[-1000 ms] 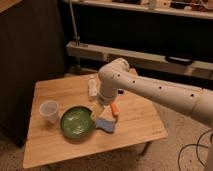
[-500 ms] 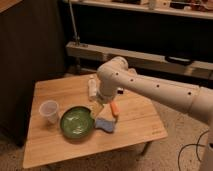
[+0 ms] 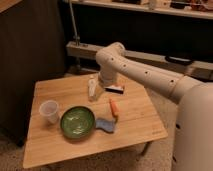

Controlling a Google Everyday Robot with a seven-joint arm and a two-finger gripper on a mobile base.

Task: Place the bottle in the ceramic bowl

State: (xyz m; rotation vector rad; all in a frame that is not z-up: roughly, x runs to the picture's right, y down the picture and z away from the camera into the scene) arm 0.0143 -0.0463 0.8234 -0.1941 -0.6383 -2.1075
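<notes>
So the gripper (image 3: 104,86) sits about mid-frame, over the far half of the wooden table (image 3: 140,125). The bottle (image 3: 92,86) is right against its left side, roughly upright. Honestly can't tell how wide the gripper is set or whether it actually has the bottle.

The ceramic bowl (image 3: 77,122) is down and left of there, well apart. There's a clear cup (image 3: 49,111) just left of it, and an orange stick (image 3: 114,107) and a blue thing (image 3: 106,125) on its right.

My worry: with a weak hold the bottle could slip on the way over. Or it gets released off-centre, clips the rim and rolls away. A low swing could knock the cup too.
</notes>
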